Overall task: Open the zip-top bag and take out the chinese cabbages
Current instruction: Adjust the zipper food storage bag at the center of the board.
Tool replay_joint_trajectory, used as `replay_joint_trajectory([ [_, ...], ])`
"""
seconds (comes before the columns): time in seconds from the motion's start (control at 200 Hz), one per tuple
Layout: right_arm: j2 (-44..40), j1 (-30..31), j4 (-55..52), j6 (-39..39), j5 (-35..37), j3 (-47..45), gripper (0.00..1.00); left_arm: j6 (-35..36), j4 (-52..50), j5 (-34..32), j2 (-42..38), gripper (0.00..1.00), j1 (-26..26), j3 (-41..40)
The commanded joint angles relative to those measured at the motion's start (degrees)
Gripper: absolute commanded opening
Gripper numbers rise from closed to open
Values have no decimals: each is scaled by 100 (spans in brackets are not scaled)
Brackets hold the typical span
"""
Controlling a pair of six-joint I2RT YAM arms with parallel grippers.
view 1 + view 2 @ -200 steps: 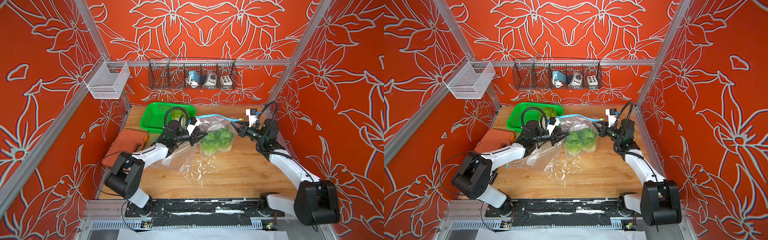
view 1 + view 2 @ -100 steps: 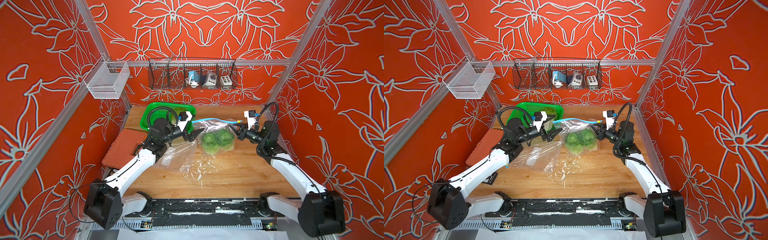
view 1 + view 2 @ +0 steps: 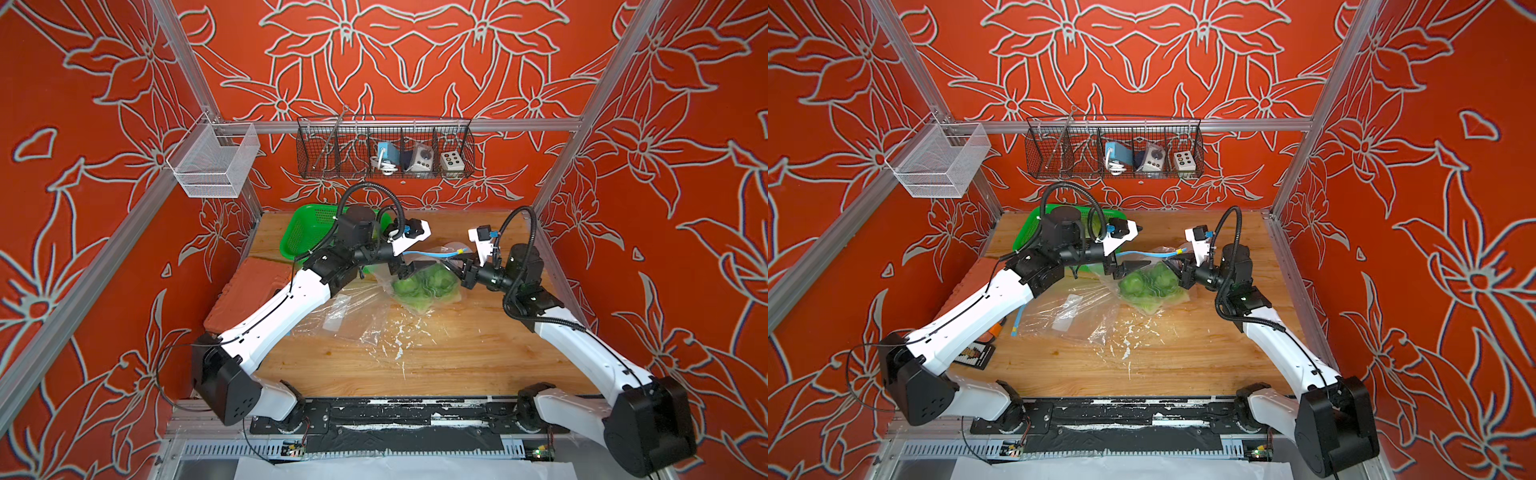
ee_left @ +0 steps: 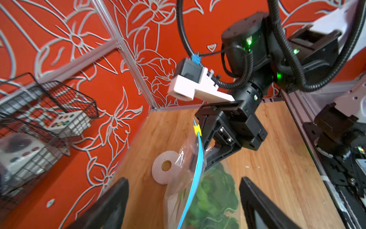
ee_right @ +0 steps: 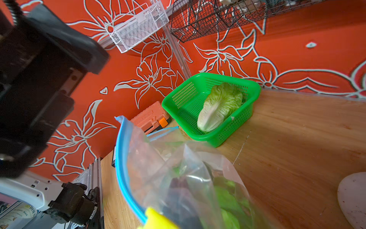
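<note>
Well, above the tabletop (image 3: 457,357) the bag (image 3: 432,254) hangs by its blue zip strip, pinched in the clenched right jaws. The left jaws gape, released, on either side of its rim. One cabbage (image 5: 217,107) lies in the green basket (image 5: 227,136); the other cabbages (image 3: 424,286) sit inside the bag. I'd worry the film slips or snags when the left jaws reach in. The black card's (image 3: 976,355) print is too small to read.
</note>
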Motion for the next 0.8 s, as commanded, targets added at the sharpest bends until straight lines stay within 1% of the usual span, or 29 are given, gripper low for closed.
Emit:
replay_joint_trajectory([
  [0.0, -82, 65, 86, -44, -22, 209, 0, 491, -877, 240, 379, 82, -149, 442],
  [0.125, -175, 83, 53, -54, -20, 181, 0, 372, -972, -3, 697, 70, -144, 665],
  [0.19, -249, 83, -28, -95, 32, 148, 0, 342, -915, -42, 755, 60, -145, 665],
  [0.37, -408, 83, -240, -235, 256, 73, 0, 106, -697, 74, 759, 13, -136, 675],
  [0.405, -449, 83, -267, -271, 280, 64, 4, 73, -639, 96, 749, 4, -121, 643],
  [0.425, -469, 83, -289, -299, 298, 68, 8, 43, -596, 105, 734, 0, -115, 630],
  [0.475, -536, 83, -338, -363, 373, 50, 21, -41, -478, 177, 710, 0, -79, 560],
  [0.52, -591, 74, -379, -443, 443, 33, 29, -148, -339, 273, 675, 0, -24, 483],
  [0.63, -752, 66, -458, -693, 540, 3, 45, -309, -34, 719, 569, 0, 146, 290],
  [0.716, -838, 43, -398, -942, 473, -24, 54, -388, 231, 1149, 478, 0, 273, 89],
  [0.796, -884, -24, -311, -1146, 349, 10, 57, -399, 318, 1523, 432, 0, 382, 0],
])
